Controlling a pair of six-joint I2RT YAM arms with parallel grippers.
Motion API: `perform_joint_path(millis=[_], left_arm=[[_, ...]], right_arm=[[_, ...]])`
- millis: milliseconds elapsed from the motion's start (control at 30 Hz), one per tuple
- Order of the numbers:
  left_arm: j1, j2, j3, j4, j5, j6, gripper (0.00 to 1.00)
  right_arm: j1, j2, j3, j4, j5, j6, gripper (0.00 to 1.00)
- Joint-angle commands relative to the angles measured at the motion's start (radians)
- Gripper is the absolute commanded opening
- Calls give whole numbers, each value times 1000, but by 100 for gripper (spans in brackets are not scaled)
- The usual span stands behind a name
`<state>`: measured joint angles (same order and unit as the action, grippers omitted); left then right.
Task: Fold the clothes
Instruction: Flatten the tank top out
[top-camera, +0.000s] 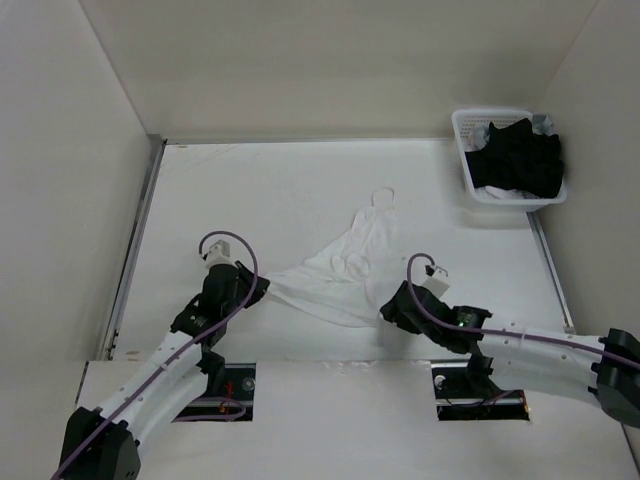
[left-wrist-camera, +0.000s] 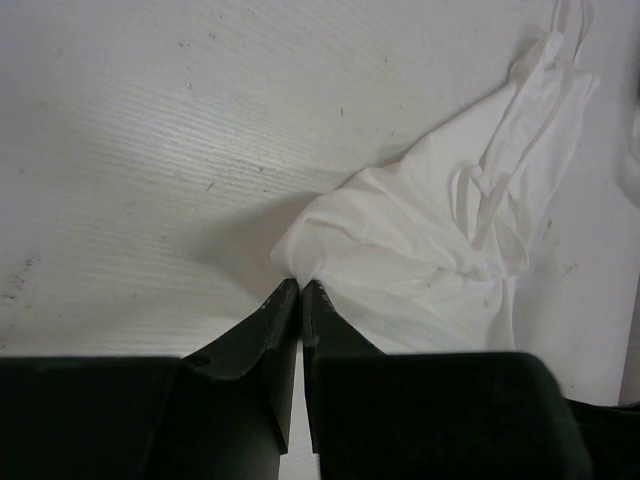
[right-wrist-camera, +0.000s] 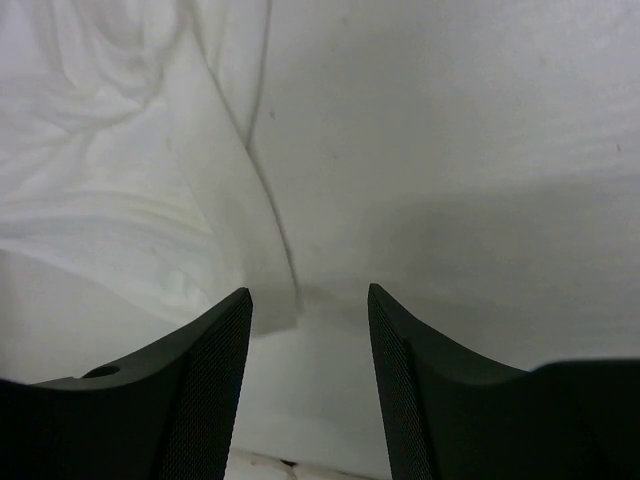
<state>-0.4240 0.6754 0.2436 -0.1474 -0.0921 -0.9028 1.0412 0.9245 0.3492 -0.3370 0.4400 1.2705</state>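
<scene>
White table (top-camera: 250, 190): left pincer (left-wrist-camera: 301, 285) pinches camisole (left-wrist-camera: 420, 230) corner; only wrist view shows right pincer (right-wrist-camera: 310, 295) wide.

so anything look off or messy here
The top is bunched and wrinkled, stretched into a skewed triangle toward the left pincer pinching its corner, one strap trailing far. Black clothes overflow the basket.
</scene>
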Motion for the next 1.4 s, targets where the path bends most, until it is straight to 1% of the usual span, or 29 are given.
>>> perform_joint_path(millis=[0, 133, 233, 267, 333, 400, 467, 533, 600, 633, 667, 700, 733, 767, 833, 933, 1000, 1067, 1167, 1267, 1333, 1367], left_arm=[[46, -34, -3, 12, 9, -5, 4], [103, -54, -29, 26, 12, 2, 4], [138, -30, -58, 61, 28, 8, 4], [146, -17, -63, 75, 43, 5, 4], [155, -2, -67, 94, 64, 2, 4], [161, 3, -69, 106, 74, 1, 4], [162, 4, -70, 114, 77, 4, 4], [156, 12, -69, 123, 77, 4, 4], [155, 21, -70, 137, 77, 4, 4], [153, 27, -70, 147, 77, 1, 4], [153, 36, -72, 161, 77, -1, 4], [152, 44, -69, 173, 78, -4, 4], [152, 53, -61, 184, 80, -7, 4], [152, 61, -50, 195, 83, -13, 4], [153, 59, -23, 201, 92, -19, 4], [169, -9, 22, 178, 103, -19, 3], [169, -71, 42, 140, 88, -13, 3], [176, -131, 48, 97, 65, -11, 3], [176, -224, 48, 66, 49, -8, 3], [166, -273, 17, 28, 31, -13, 3], [164, -284, -19, 11, 22, -16, 3], [164, -290, -44, 11, 12, -16, 3]], right_arm=[[-74, -15, 17, 223, -10, -123, 55], [-144, -59, -19, 326, -98, -172, 56], [-250, -14, -21, 375, -173, -207, 58], [-308, 47, 0, 386, -214, -236, 58], [-361, 140, 37, 414, -250, -270, 58], [-387, 230, 72, 485, -264, -298, 56], [-405, 325, 111, 562, -276, -318, 54], [-450, 436, 166, 613, -294, -324, 50], [-485, 558, 232, 656, -316, -324, 44], [-502, 606, 264, 661, -323, -323, 38], [-519, 670, 321, 664, -336, -324, 29], [-527, 703, 355, 673, -331, -329, 22], [-534, 743, 400, 682, -311, -342, 9], [-540, 764, 443, 691, -296, -368, 0], [-543, 726, 496, 698, -271, -437, 0], [-513, 549, 511, 672, -228, -546, 0], [-481, 429, 508, 607, -225, -585, 0], [-429, 297, 507, 508, -219, -612, 0], [-331, 119, 484, 386, -163, -628, 0], [-238, -24, 429, 320, -83, -612, 1], [-227, -59, 361, 322, -86, -583, 1], [-261, -55, 318, 340, -95, -567, 1]])
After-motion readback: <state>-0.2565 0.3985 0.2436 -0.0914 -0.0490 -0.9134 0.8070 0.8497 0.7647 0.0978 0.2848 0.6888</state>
